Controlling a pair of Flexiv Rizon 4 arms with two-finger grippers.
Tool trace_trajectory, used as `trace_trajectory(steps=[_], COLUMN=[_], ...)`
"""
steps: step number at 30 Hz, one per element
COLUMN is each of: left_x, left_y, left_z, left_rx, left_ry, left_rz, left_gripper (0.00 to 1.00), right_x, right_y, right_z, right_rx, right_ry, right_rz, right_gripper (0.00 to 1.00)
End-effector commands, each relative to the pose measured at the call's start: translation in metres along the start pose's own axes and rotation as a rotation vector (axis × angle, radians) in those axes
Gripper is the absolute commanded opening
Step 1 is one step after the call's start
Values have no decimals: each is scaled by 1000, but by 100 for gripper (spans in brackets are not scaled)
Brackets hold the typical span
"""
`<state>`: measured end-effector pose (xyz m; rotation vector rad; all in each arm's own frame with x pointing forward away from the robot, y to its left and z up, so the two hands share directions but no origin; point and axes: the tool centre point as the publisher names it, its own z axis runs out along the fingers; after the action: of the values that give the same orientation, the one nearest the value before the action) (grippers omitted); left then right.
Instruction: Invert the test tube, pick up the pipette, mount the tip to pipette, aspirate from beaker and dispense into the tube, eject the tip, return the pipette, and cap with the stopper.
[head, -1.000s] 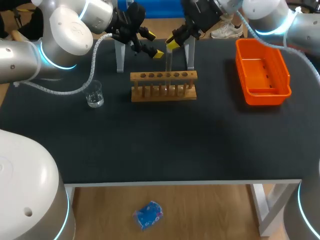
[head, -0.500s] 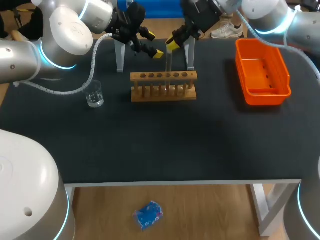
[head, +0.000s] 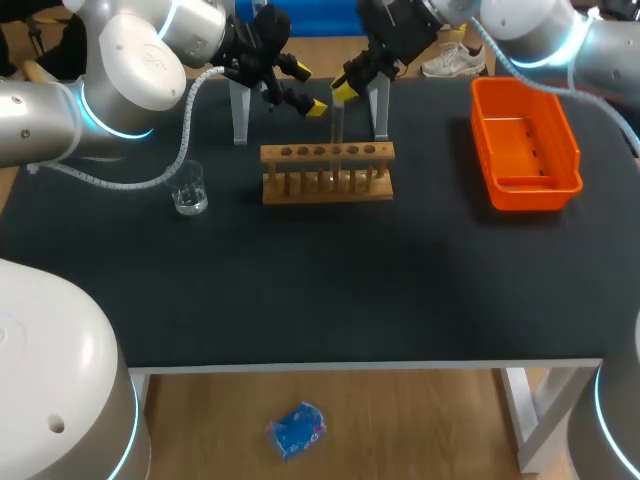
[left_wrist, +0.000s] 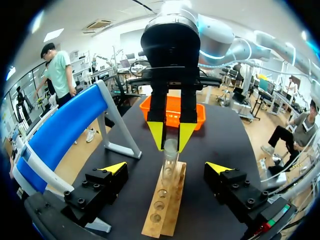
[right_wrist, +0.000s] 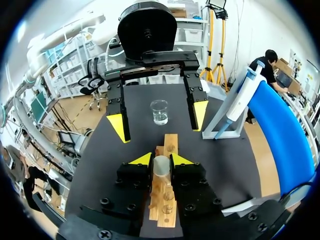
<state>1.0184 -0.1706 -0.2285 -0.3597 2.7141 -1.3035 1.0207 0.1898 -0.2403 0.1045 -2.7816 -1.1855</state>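
A clear test tube (head: 337, 125) stands upright over the wooden rack (head: 327, 172), with my right gripper (head: 343, 88) shut on its upper end. In the right wrist view the tube's round top (right_wrist: 161, 165) sits pinched between that gripper's yellow tips (right_wrist: 161, 159), above the rack (right_wrist: 167, 200). My left gripper (head: 308, 88) hangs open just left of the tube, not touching it. From the left wrist its wide-open fingers (left_wrist: 167, 167) flank the rack (left_wrist: 165, 200), and the tube (left_wrist: 170, 155) is held ahead by the right gripper (left_wrist: 170, 136). A glass beaker (head: 189, 188) stands at the left.
An orange bin (head: 525, 145) lies at the right of the black table. A blue stand on white legs (head: 240, 110) runs along the back edge behind the rack. The rack has several holes in a row. The front half of the table holds nothing.
Almost nothing differs. The right arm has shifted only a trace, with the tube still in its grip. The left gripper has stayed open in the same place.
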Motion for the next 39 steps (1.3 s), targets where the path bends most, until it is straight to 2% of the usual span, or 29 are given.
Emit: trace_trajectory(steps=[1,2,3,4,16,21,26,27,28,29,31,37,39], left_x=[0,0,0,0,0,0,0,0,0,0,0,0,0], left_y=[-1,-1,-1,-1,-1,-1,-1,-1,-1,-1,-1,-1,-1], left_z=[-1,-1,-1,-1,-1,-1,-1,-1,-1,-1,-1,-1,-1], left_rx=[-5,-5,-5,-5,-5,-5,-5,-5,-5,-5,-5,-5,-5], left_ry=[2,2,2,2,2,2,2,2,2,2,2,2,2], left_rz=[-2,-2,-2,-2,-2,-2,-2,-2,-2,-2,-2,-2,-2], left_gripper=[100,100,100,100,100,100,100,100,100,100,100,100,100], right_x=[4,5,6,6,15,18,21,22,22,22,23,25,24], right_y=[-18,-18,-18,-17,-10,6,19,21,21,22,24,26,26], right_z=[12,11,11,10,-8,-25,-29,-27,-26,-25,-24,-17,-16], right_rx=[1,-1,-1,-1,-74,-166,-307,-334,-357,-394,-438,-582,-602], right_ry=[-14,-19,-20,-20,-43,-52,-24,-16,-11,-5,-1,7,7], right_rz=[-11,-13,-14,-15,-26,-64,-97,-102,-105,-109,-115,-136,-133], right_gripper=[60,72,96,100,100,100,100,95,57,31,0,0,0])
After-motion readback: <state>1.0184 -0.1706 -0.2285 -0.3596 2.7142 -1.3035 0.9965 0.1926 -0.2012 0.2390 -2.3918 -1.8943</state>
